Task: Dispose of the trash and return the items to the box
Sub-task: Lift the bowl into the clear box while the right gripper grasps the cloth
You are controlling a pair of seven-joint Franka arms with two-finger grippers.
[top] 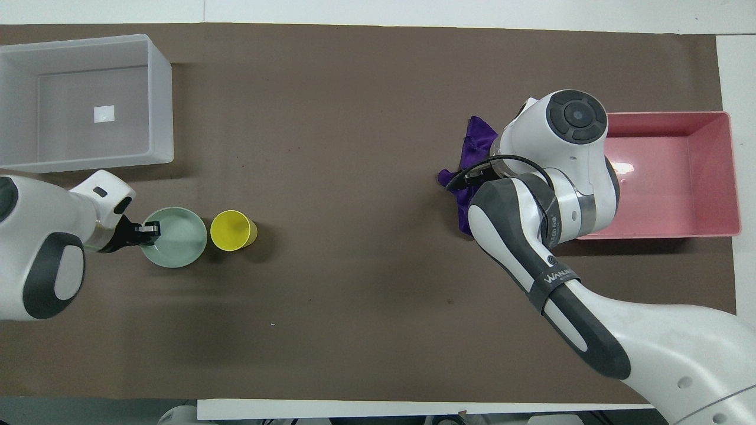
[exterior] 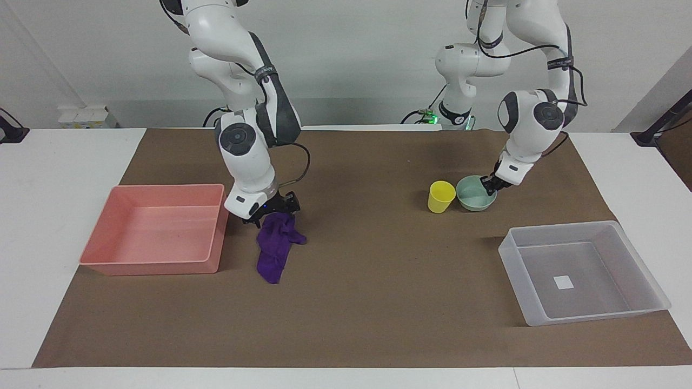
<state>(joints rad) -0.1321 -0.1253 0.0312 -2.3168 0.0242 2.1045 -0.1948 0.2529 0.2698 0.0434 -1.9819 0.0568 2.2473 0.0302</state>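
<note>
Rag (exterior: 274,246): one, purple, on the mat between pink tray and cup; long axis running from the robots' side away from them, a short flap sticking out toward the left arm's end.
Right gripper (exterior: 268,211): above the rag's end nearest the robots, not touching it; fingers dark against the cloth, wide apart. Hidden under the arm from overhead.
Pink tray (exterior: 210,226): one, just beside the rag, toward the right arm's end; a narrow strip of mat between them.
Bowl (exterior: 474,196): one, mint green, upright, mouth up, tilted a little, just beside the cup.
Cup (exterior: 441,196): one, yellow, upright, mouth up.
Left gripper (exterior: 492,184): clamped on the bowl's rim, on the side toward the left arm's end.
Box (exterior: 638,309): one, clear grey, farther from the robots than the bowl, near the mat's edge at the left arm's end; white label (exterior: 563,282) on its floor.
Open room: wide bare mat (exterior: 378,259) between rag and cup.
</note>
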